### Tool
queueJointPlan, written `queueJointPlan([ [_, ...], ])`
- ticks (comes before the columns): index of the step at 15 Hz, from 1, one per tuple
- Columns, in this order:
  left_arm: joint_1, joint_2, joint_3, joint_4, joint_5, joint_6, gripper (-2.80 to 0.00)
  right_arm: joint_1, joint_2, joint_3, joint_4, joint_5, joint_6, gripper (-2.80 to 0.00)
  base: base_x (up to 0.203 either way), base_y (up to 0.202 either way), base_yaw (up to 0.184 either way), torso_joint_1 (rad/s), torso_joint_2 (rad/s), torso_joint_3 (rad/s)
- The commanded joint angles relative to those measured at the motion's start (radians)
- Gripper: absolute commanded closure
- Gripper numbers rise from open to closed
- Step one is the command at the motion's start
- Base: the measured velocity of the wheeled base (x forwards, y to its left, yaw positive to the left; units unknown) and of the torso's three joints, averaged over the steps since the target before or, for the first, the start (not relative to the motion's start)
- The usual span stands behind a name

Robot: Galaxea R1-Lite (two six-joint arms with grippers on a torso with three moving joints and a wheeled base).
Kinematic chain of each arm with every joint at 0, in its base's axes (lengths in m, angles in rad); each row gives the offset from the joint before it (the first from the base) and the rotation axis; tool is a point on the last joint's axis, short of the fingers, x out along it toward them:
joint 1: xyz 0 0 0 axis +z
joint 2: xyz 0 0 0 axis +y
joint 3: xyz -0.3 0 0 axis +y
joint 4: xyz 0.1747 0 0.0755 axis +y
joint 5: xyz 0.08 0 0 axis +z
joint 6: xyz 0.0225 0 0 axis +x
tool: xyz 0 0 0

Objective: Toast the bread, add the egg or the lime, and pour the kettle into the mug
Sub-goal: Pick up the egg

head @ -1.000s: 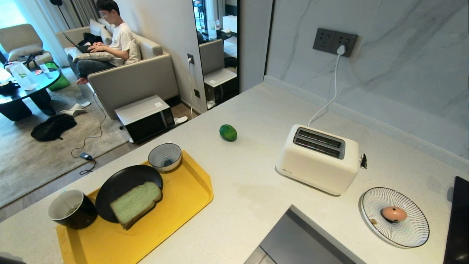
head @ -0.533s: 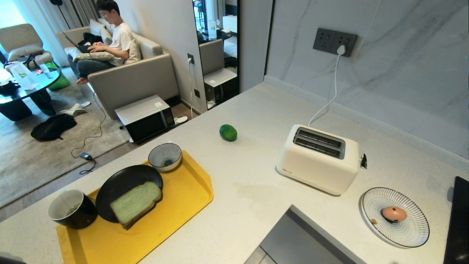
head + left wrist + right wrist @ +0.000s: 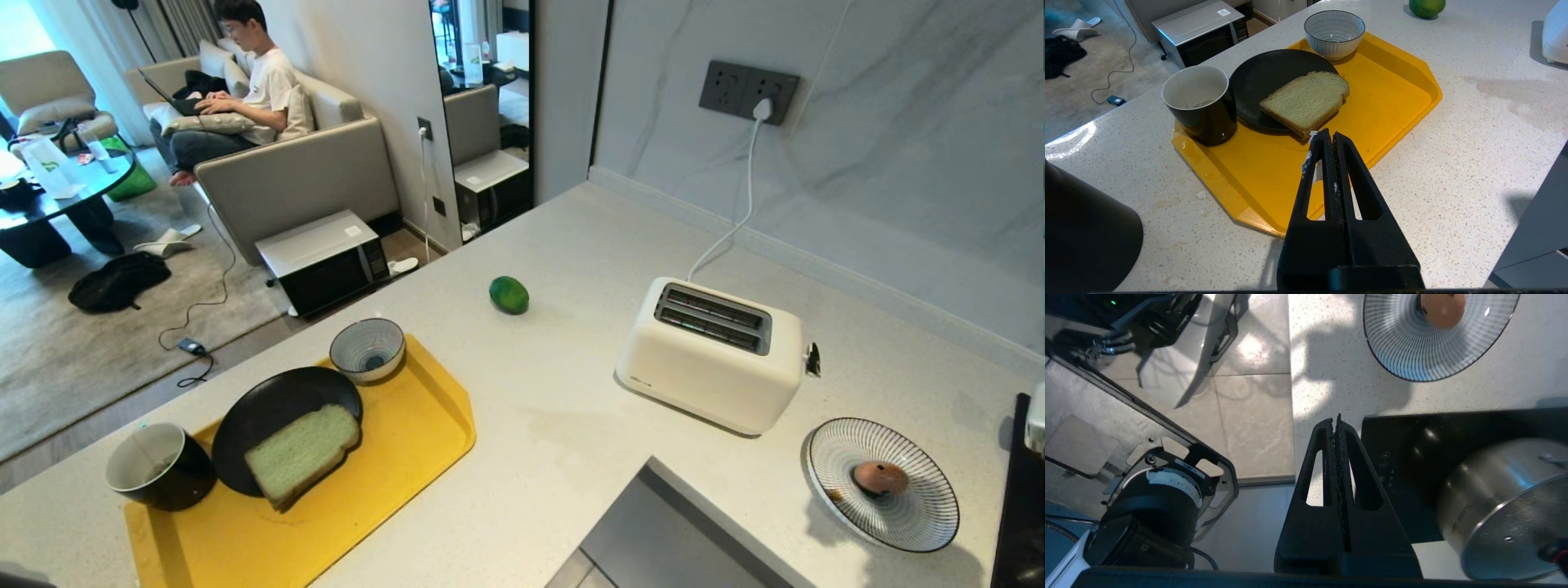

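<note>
Though both clenched empty, left tool [image 3: 1327, 141], right tool [image 3: 1337, 422]; kettle [image 3: 1081, 241] cropped.

tray [image 3: 424, 425]: yellow | bread [image 3: 302, 453]: pale green, olive-brown crust | plate [image 3: 269, 408] under it: black | mug [image 3: 159, 467]: black, white inside | lime [image 3: 509, 295]: bright green | toaster [image 3: 709, 355]: cream-white | far-right plate [image 3: 922, 510]: white, fine dark radial stripes | egg [image 3: 879, 478]: pinkish-tan
</note>
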Motion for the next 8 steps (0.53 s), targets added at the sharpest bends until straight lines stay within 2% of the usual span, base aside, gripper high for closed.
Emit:
queueJointPlan([
  [1,0.000,0.001,-0.001,0.000,0.000,-0.001,0.00,-0.101,0.084,-0.016,0.003,0.030,-0.011,0.00,0.000,0.000,0.000,0.000,0.00,0.000],
  [3,0.000,0.001,0.000,0.000,0.000,-0.001,0.00,-0.201,0.108,-0.018,-0.023,0.065,-0.037,0.00,0.000,0.000,0.000,0.000,0.00,0.000],
  [5,0.000,0.001,0.000,0.000,0.000,-0.001,0.00,-0.257,0.108,0.053,-0.087,0.088,-0.159,0.00,0.000,0.000,0.000,0.000,0.00,0.000],
  [7,0.000,0.001,0.001,0.000,0.000,-0.001,0.00,-0.307,0.097,0.174,-0.211,0.133,-0.293,0.00,0.000,0.000,0.000,0.000,0.00,0.000],
  [8,0.000,0.001,-0.001,0.000,0.000,-0.001,0.00,-0.317,0.095,0.231,-0.288,0.140,-0.333,-2.80,0.000,0.000,0.000,0.000,0.00,0.000],
])
